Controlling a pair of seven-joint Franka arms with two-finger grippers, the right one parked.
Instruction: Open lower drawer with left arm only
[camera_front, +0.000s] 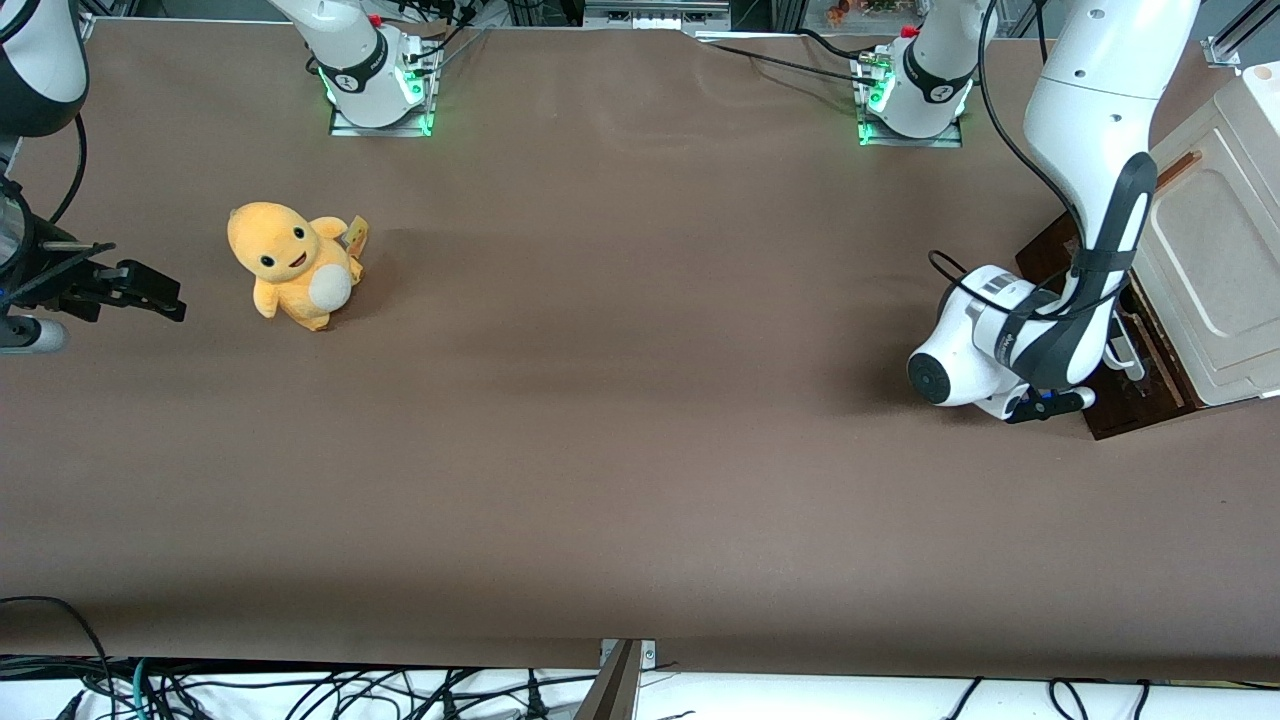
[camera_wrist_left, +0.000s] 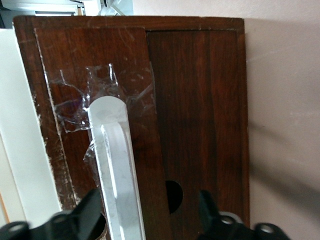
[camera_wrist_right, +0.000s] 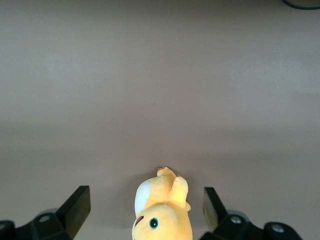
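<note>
- Brown-covered counter (camera_front: 620, 420): broad and flat. It carries the cream cabinet (camera_front: 1225, 250) at the working arm's end.
- White jointed left arm (camera_front: 1090, 180): bent low in front of the cabinet, its bulk hiding most of the cabinet's front in the front view.
- Lower drawer, shallow dark brown wood (camera_wrist_left: 195, 125): in the cabinet's front, directly before the wrist camera. Whether it is fully shut cannot be told.
- Long white bar handle (camera_wrist_left: 117, 170): taped at its end. It passes between the fingers close to one of them, so closing off-centre could skew or slip the grasp.
- Black two-finger gripper (camera_wrist_left: 150, 215): fingers apart, straddling the handle. An oblique pull could jam the drawer or drag the cabinet.
</note>
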